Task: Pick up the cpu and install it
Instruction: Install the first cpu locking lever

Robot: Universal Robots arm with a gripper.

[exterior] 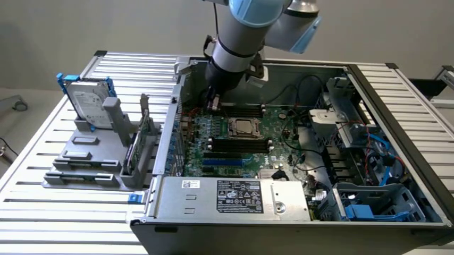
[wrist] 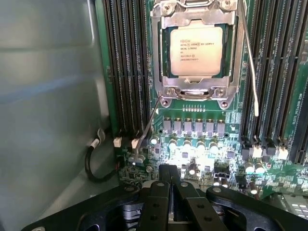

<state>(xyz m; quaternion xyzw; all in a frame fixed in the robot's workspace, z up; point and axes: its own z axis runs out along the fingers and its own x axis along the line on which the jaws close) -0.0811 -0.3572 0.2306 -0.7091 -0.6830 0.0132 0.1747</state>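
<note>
Closest to the wrist camera, the gripper [wrist: 170, 169] is being shown with its two dark fingers [wrist: 159, 202] pressed together, tips meeting just above the motherboard [wrist: 226, 120]. Just past the tips, a row of small round capacitors [wrist: 192, 144] is being lit brightly. To one side a grey case wall [wrist: 48, 96] is being seen, with a black cable [wrist: 94, 168] looping at its foot. Further on, the cpu [wrist: 196, 50] is being held in the socket, its pale silvery top ringed by the metal frame [wrist: 192, 91], well apart from the gripper. A thin wire lever [wrist: 149, 122] is being seen slanting away from one corner of that frame. Long memory slots [wrist: 127, 62] are being seen running along both sides of the socket.

From the exterior view, the power supply [exterior: 227, 196] is being seen nearest, at the front of the open computer case [exterior: 397, 159]. Behind it the cpu [exterior: 242, 126] is being seen seated mid-board, and beyond that the closed gripper [exterior: 212, 105] is being held low by the arm [exterior: 241, 42] near the case's rear wall. At the exterior view's left, a hard drive [exterior: 91, 101] is being kept upright in a grey holder [exterior: 85, 159] on the slatted table [exterior: 42, 212].
</note>
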